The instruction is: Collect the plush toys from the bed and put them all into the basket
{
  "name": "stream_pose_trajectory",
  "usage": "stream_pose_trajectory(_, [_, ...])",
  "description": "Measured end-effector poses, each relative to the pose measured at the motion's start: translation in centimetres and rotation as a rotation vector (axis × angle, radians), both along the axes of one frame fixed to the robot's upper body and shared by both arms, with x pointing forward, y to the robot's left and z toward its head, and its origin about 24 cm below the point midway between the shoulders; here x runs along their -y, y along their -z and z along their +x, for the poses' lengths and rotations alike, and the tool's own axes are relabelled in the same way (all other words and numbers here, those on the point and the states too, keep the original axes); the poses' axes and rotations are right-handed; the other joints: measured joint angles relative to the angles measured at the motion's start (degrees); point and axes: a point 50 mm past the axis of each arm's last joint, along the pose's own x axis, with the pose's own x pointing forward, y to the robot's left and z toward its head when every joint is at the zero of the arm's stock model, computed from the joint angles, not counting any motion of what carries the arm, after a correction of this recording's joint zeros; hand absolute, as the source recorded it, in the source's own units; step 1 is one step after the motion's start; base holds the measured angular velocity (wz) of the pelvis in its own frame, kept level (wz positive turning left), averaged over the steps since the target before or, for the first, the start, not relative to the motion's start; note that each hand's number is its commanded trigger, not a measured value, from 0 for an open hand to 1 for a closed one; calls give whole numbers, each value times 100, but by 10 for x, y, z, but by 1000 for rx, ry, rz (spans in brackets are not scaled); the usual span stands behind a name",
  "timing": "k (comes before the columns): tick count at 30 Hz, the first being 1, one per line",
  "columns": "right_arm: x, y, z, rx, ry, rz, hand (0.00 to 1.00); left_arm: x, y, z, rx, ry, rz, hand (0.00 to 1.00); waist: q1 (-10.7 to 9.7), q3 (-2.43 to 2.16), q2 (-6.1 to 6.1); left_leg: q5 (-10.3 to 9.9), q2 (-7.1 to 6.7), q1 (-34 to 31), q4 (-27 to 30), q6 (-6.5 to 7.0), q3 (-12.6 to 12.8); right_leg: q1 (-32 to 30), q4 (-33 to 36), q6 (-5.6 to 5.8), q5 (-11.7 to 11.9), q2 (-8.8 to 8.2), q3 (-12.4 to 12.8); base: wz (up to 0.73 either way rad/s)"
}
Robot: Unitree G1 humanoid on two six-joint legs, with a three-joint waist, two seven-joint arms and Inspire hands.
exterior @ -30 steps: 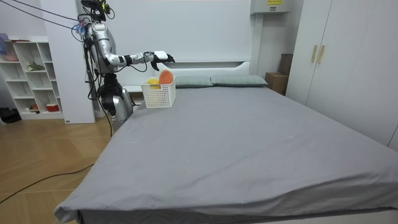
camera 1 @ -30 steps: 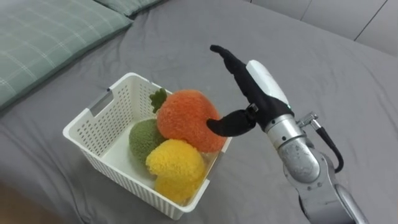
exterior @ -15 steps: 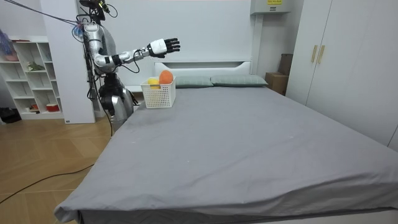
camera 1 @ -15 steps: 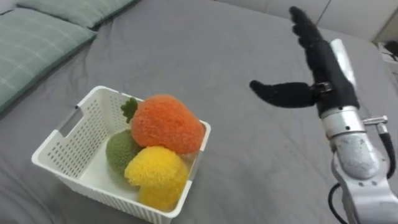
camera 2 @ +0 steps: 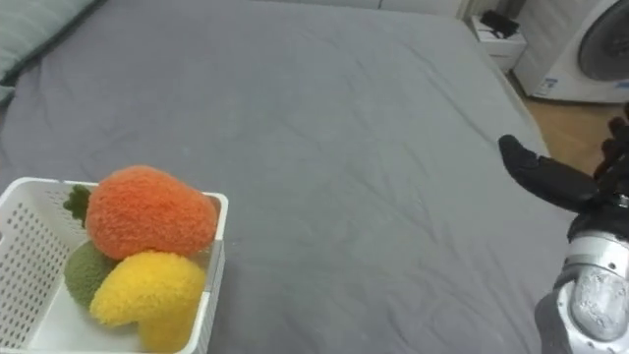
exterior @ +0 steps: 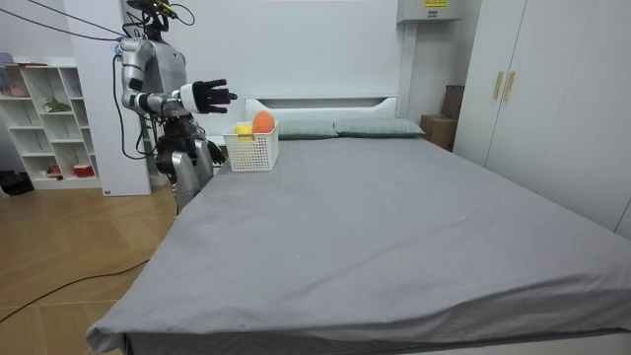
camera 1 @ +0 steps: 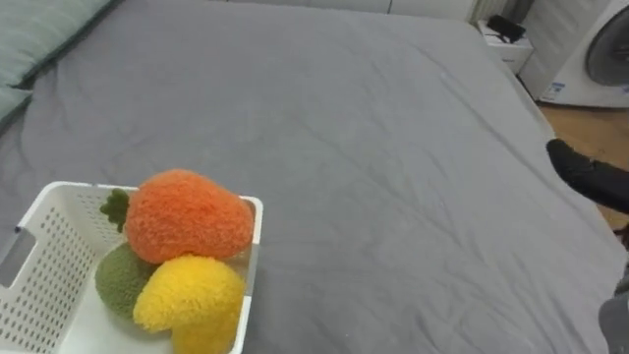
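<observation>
Room view: right hand [exterior: 209,96] raised past the bed's edge, fingers spread, empty. Up close, orange plush toy [camera 1: 185,216], yellow plush toy [camera 1: 187,292] and green plush toy [camera 1: 116,278] fill the white slotted plastic basket [camera 1: 39,256]; grey bed sheet [camera 1: 373,147] lies open rightward.

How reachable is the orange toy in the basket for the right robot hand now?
Probably yes: the orange toy sits uncovered atop the white basket, and only bare grey sheet lies between it and the open right robot hand.

White perforated basket [camera 1: 61,190], orange plush toy [camera 1: 185,216], yellow plush toy [camera 1: 189,293], green plush toy [camera 1: 116,280], plain grey bedsheet [camera 1: 373,167].
</observation>
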Motion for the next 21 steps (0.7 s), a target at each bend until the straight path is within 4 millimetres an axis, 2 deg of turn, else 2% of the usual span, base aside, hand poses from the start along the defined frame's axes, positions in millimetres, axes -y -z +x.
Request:
stream_pose_trajectory(5, [18, 21, -15, -50, 139, 111, 0, 1, 1, -4, -29, -7, -1, 0, -77, 2, 30, -18, 17, 43, -8, -2, 91, 5, -8, 1, -1, 20, 73, -8])
stream_pose_trajectory(8, [25, 44, -25, -127, 218, 196, 0, 4, 2, -5, -35, -40, -16, 0, -187, 1, 61, -27, 17, 41, -4, 3, 106, -2, -3, 2, -1, 19, 96, -3])
stream_pose_trajectory(11, [30, 72, -47, -215, 322, 305, 0, 4, 2, -4, -34, -49, -18, 0, -218, 1, 88, -53, 16, 9, 34, 5, 79, 0, -7, 15, -12, 15, 79, 2])
stream_pose_trajectory(15, [28, 116, -83, -371, 476, 442, 0, 5, 2, -3, -26, -59, -21, 0, -251, -5, 91, -58, 4, -5, 79, 4, 68, -46, -14, 24, -49, 10, 82, 2])
stream_pose_trajectory(16, [27, 129, -96, -432, 508, 463, 0, 5, 2, -3, -26, -61, -21, 0, -269, -36, 119, -57, -1, -5, 79, 4, 62, -49, -14, 26, -61, 3, 70, 3])
stream_pose_trajectory(17, [25, 136, -103, -469, 526, 476, 0, 5, 2, -4, -27, -62, -21, 0, -289, -31, 91, -57, -4, -1, 77, 4, 54, -40, -14, 29, -70, -2, 46, 10])
stream_pose_trajectory(18, [21, 153, -120, -558, 565, 501, 0, 5, 2, -4, -24, -74, -24, 0, -321, -47, 105, -63, -5, 7, 80, 7, 32, 6, -17, 30, -88, -13, -20, 14])
stream_pose_trajectory(19, [15, 167, -139, -644, 601, 531, 0, 5, 2, -5, -22, -83, -27, 0, -324, -44, 83, -71, -10, 23, 79, 6, 12, 12, -8, 33, -114, -23, -39, 13])
stream_pose_trajectory(20, [12, 174, -149, -688, 613, 547, 0, 6, 2, -5, -22, -87, -29, 0, -323, -34, 81, -77, -10, 26, 78, 6, 5, 15, -8, 33, -121, -24, -36, 7])
stream_pose_trajectory(21, [4, 187, -171, -774, 628, 582, 0, 7, 3, -8, -21, -100, -32, 0, -321, -53, 112, -85, -12, 29, 71, 4, -3, 16, -2, 34, -138, -40, -42, 0])
